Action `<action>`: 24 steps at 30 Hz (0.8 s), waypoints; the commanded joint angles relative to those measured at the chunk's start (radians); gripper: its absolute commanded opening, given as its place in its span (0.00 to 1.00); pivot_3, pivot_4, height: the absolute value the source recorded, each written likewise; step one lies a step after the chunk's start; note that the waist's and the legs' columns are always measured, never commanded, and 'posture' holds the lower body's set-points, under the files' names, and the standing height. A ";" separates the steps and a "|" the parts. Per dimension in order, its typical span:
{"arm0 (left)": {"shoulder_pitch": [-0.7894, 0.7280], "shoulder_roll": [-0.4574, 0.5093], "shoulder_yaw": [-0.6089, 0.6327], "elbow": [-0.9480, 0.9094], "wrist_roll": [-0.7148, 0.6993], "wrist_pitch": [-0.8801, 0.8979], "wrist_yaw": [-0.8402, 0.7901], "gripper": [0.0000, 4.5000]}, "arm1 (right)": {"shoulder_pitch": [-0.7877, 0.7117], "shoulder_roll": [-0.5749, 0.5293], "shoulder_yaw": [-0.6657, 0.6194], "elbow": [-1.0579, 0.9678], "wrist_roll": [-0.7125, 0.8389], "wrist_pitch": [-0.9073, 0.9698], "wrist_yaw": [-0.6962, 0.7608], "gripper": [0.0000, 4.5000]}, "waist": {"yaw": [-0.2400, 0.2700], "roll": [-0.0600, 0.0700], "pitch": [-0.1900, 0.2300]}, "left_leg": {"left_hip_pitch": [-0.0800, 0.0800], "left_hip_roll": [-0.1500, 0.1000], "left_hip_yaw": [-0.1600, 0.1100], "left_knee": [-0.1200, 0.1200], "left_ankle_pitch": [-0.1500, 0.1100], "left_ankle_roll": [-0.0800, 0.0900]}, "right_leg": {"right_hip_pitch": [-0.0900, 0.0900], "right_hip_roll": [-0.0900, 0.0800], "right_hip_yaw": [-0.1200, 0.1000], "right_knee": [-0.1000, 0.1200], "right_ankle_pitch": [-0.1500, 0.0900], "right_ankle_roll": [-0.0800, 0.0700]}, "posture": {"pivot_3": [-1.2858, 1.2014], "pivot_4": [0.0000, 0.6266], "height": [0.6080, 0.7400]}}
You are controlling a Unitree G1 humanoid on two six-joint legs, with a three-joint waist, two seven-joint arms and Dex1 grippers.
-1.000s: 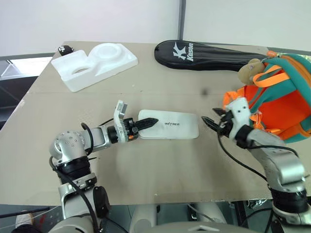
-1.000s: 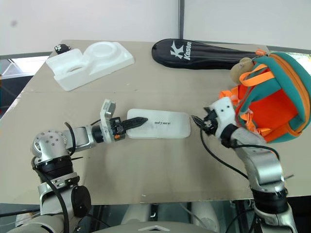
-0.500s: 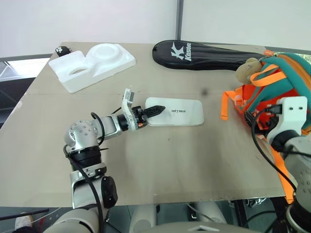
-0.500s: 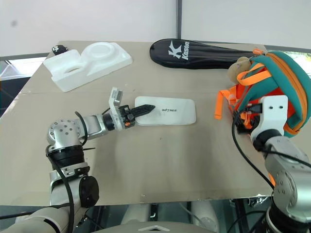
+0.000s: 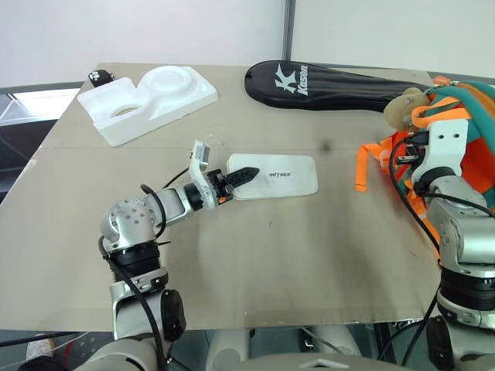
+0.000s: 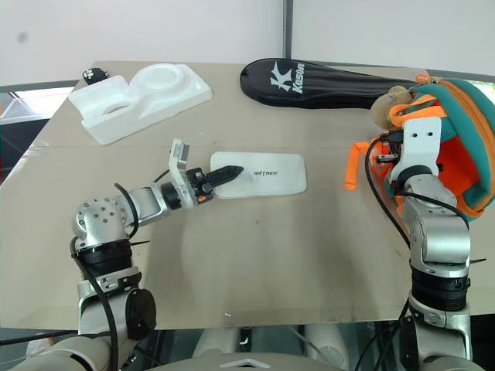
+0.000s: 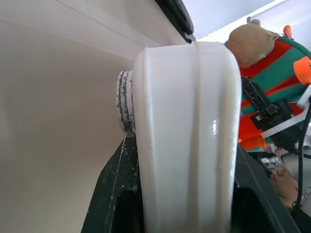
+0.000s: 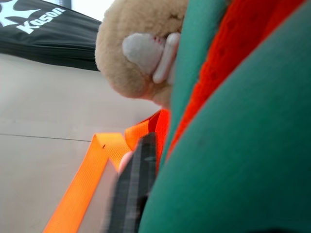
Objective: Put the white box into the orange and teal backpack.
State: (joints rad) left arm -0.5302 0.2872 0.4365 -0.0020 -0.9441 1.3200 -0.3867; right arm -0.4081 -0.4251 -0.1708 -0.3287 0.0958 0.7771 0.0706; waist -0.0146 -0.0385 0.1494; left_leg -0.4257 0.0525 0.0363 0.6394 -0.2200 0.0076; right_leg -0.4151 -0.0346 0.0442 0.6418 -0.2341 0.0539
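Left gripper (image 5: 241,173) is clamped on the near end of the white box (image 5: 282,176), left of the backpack (image 6: 456,147), where the closed right gripper (image 6: 384,160) risks dragging a strap.

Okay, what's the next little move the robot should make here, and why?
Probably lift the white box and carry it toward the orange and teal backpack. The left gripper is clamped on the box's near end, and the right gripper has closed on the backpack's fabric, seemingly to hold it.
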 commanded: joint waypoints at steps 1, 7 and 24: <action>0.016 0.000 0.042 -0.073 -0.006 -0.087 0.033 0.23 | -0.066 -0.046 0.036 0.021 -0.001 -0.149 0.100 0.01 | -0.005 0.000 0.000 | 0.000 0.000 0.000 0.000 0.000 0.000 | 0.000 0.000 0.000 0.000 0.000 0.000 | 0.52 0.24 1.00; 0.006 0.015 0.117 -0.058 -0.004 -0.227 0.086 0.23 | -0.255 0.003 0.077 0.035 0.158 -0.255 0.317 0.01 | -0.023 0.002 0.001 | 0.003 0.001 0.000 0.001 0.000 0.000 | 0.001 0.002 0.002 0.001 0.000 0.000 | 0.52 0.24 1.00; 0.164 0.331 0.251 -0.318 -0.058 -0.395 -0.025 0.23 | -0.265 -0.109 0.151 -0.187 0.630 -0.038 0.760 0.01 | -0.007 0.002 0.003 | -0.006 0.001 -0.002 0.000 0.000 0.000 | -0.004 -0.001 -0.004 -0.001 0.000 0.000 | 0.52 0.24 1.00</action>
State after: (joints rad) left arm -0.3732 0.5817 0.6767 -0.2416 -0.9666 0.9699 -0.3430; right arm -0.6611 -0.5176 0.0331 -0.4341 0.6126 0.7051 0.7860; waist -0.0216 -0.0366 0.1523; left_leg -0.4310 0.0533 0.0338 0.6404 -0.2200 0.0072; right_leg -0.4181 -0.0357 0.0402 0.6413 -0.2340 0.0537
